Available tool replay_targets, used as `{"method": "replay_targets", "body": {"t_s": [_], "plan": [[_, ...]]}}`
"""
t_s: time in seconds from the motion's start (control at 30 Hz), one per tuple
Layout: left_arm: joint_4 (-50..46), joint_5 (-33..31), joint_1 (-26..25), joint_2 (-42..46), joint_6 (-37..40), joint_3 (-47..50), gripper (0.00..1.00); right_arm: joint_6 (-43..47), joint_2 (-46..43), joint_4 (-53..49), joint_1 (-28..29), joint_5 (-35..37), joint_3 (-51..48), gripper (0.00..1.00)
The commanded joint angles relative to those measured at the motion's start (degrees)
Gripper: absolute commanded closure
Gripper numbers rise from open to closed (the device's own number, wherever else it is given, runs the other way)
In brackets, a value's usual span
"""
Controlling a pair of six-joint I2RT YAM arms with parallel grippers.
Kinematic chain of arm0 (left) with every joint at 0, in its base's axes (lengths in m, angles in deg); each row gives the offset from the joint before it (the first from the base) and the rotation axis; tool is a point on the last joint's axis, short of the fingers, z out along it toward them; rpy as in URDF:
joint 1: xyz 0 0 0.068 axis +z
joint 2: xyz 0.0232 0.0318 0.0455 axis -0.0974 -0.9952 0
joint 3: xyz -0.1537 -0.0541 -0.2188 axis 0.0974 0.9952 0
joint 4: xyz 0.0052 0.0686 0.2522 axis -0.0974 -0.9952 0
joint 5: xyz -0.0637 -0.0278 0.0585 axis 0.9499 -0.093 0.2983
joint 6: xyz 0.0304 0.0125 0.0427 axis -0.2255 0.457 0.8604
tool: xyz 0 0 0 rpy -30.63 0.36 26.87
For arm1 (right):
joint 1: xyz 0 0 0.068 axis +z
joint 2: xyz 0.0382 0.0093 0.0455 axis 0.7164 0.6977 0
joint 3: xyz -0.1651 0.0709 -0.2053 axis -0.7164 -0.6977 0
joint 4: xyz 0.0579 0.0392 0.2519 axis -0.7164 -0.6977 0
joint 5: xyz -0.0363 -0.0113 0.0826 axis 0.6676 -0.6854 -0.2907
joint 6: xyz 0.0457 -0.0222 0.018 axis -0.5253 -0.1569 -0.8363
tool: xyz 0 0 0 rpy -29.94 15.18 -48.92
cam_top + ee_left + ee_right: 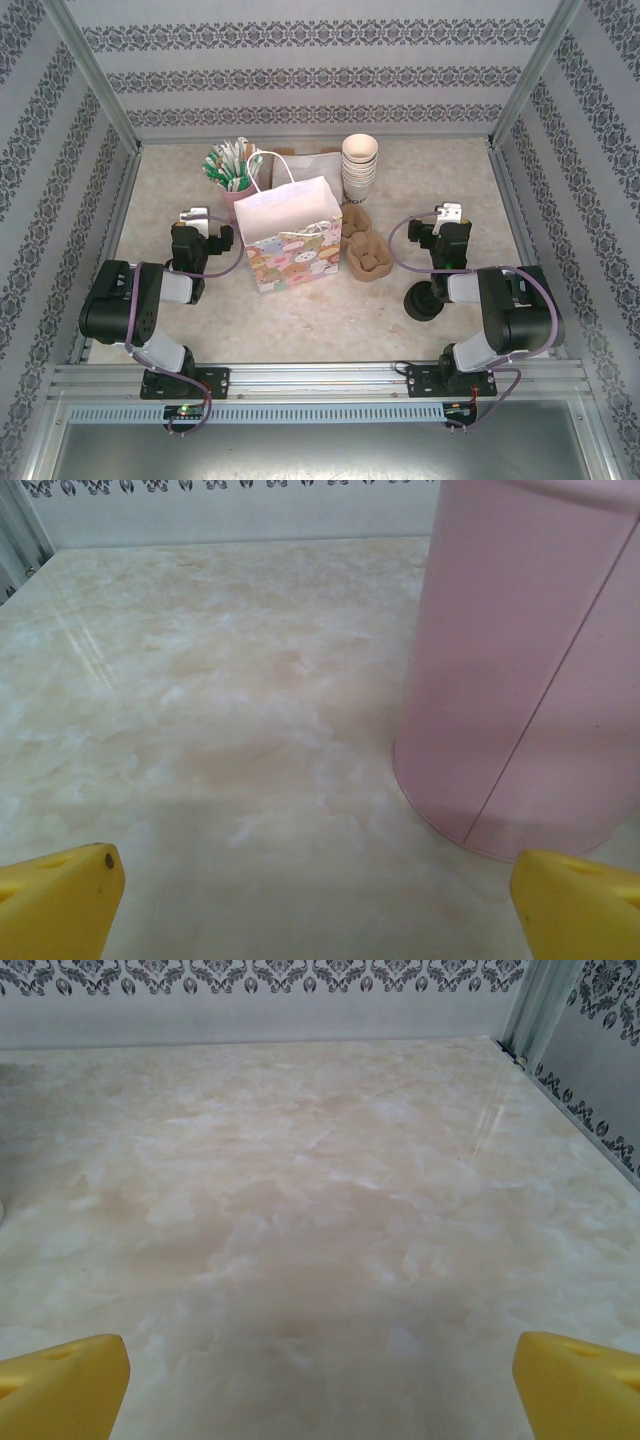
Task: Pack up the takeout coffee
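A stack of round black cup lids stands on the table at the right, close against my right arm's forearm. My right gripper (450,212) is beyond it, pointing to the back wall and open. In the right wrist view its yellow fingertips (60,1385) stand wide apart over bare table. My left gripper (195,214) is open left of the patterned paper bag (292,235). In the left wrist view the left gripper (315,905) holds nothing, and a pink canister (520,680) stands just ahead on the right.
The pink canister (238,180) with green-and-white sticks is behind the bag. A stack of lidless cream cups (360,165) and brown pulp cup carriers (365,248) sit right of the bag. Metal frame posts and patterned walls enclose the marble table (320,310).
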Motion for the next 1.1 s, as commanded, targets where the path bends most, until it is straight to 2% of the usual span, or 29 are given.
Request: {"method": "replay_targets", "body": {"t_s": [0.0, 0.13, 0.2, 0.33, 0.4, 0.43, 0.53, 0.6, 0.67, 0.73, 0.83, 0.93, 1.07], "plan": [[-0.7, 0.8, 0.6, -0.2, 0.5, -1.1, 0.0, 0.4, -0.6, 0.7, -0.3, -1.2, 0.7, 0.02], [0.8, 2.2, 0.6, 1.9, 1.1, 0.6, 0.0, 1.7, -5.6, -4.3, 1.3, 1.0, 1.4, 0.02], [-2.2, 1.4, 0.6, 7.6, 0.6, 1.7, 0.0, 0.9, -11.0, -13.8, 2.2, 3.5, 3.7, 0.02], [-18.9, -4.0, 0.6, 21.9, -5.4, 0.4, 0.0, -5.6, -19.4, -36.7, 1.9, 7.0, 11.3, 0.02], [-26.7, -7.6, 0.6, 29.8, -13.1, 0.4, 0.0, -11.9, -22.8, -44.6, 1.0, 7.9, 13.9, 0.02], [-30.3, -8.2, 0.6, 33.1, -16.9, 0.3, 0.0, -14.8, -24.1, -47.0, 0.1, 6.8, 14.5, 0.02], [-40.6, -3.6, 0.6, 44.7, -24.3, 0.4, 0.0, -23.7, -27.8, -53.8, -2.5, -1.1, 16.2, 0.02], [-46.3, -3.3, 0.6, 53.6, -30.5, 1.7, 0.0, -28.8, -29.8, -56.9, -4.9, -6.6, 17.8, 0.02], [-49.1, -3.7, 0.6, 60.9, -34.7, 2.9, 0.0, -33.9, -31.1, -61.9, -6.9, -9.3, 20.4, 0.02], [-57.6, -1.4, 0.6, 66.4, -38.3, 0.5, 0.0, -37.3, -31.8, -67.8, -8.5, -12.8, 24.0, 0.02], [-70.0, 4.2, 0.6, 68.8, -43.2, -5.2, 0.0, -38.1, -31.4, -76.1, -9.6, -19.6, 30.3, 0.07], [-79.0, 12.1, 0.7, 66.2, -44.8, -11.4, 0.0, -37.2, -30.8, -82.8, -9.6, -25.1, 36.1, 0.16], [-86.1, 23.2, 0.6, 58.8, -40.7, -19.3, 0.03, -37.3, -29.5, -84.0, -8.0, -28.5, 40.8, 0.31]]}}
